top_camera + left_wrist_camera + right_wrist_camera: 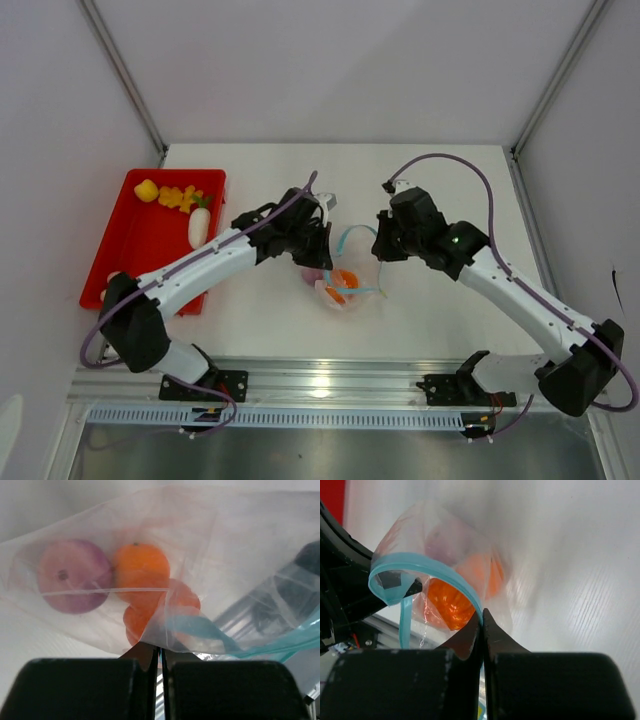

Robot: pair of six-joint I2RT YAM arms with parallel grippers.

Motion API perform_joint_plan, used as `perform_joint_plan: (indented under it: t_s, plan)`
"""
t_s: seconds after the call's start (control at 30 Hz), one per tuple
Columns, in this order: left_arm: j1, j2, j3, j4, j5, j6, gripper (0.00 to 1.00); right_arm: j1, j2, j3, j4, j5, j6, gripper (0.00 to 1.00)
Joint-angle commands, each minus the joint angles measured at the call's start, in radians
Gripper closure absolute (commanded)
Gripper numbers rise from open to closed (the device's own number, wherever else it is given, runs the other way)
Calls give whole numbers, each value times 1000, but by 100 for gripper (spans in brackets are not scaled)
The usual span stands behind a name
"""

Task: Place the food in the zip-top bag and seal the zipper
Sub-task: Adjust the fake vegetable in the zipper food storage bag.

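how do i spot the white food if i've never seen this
Look at the red tray on the table's left. Near its far right corner lies the white food: long and pale with a green tip, unlike the yellow piece and orange cluster beside it.

Robotics lab test cell, not a home or kitchen. Plain white tabletop boxed in by blank pale walls, with bare aluminium frame struts rising at the back corners. Two white-and-black robot arms, left arm and right arm, bolted to an extruded metal rail along the near edge. Slotted cable duct just in front of the rail. Loose purple cables loop over the arms. Props are plastic: a red tray holding toy food pieces. No furniture or household fittings in view.
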State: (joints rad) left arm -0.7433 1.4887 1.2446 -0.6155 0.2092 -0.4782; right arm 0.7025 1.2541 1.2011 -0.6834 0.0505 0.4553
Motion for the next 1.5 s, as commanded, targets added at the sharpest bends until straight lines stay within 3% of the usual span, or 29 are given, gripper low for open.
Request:
perform_joint_plan:
  t_s: [0.0, 0.13, 0.27, 0.33, 0.57, 0.73, 0.9, 1.07, 1.23, 1.47]
  plan:
    - [-2, -171, 53, 34, 27, -30, 99, 0, -126, 135, -47, 9, -10, 100]
    - [-5, -235, 98, 16, 48, -60, 100, -3, -142, 204, -87, 6, -20, 100]
    - [-7, -255, 17, 78, 19, -108, 99, -8, -91, 123, -44, -20, -7, 100]
    - [5, -205, -32, 77, -34, -111, 99, -12, -41, 72, -15, -23, 3, 100]
    - [30, -64, 1, 28, 22, -80, 99, -38, 47, 89, -31, 37, -30, 100]
    - [28, -110, 73, -7, 45, -60, 99, -41, -11, 190, -99, 14, -23, 100]
    - [21, -229, 44, 25, 85, -85, 99, -41, -126, 242, -149, -35, 16, 100]
    - [21, -223, -22, 39, 58, -86, 99, -43, -139, 129, -102, -54, 23, 100]
    - [22, -87, -80, 77, 39, -80, 99, -54, -41, -29, 13, -51, 20, 100]
    - [28, -48, 9, 74, 53, -74, 100, -57, 19, -46, 27, -51, 22, 100]
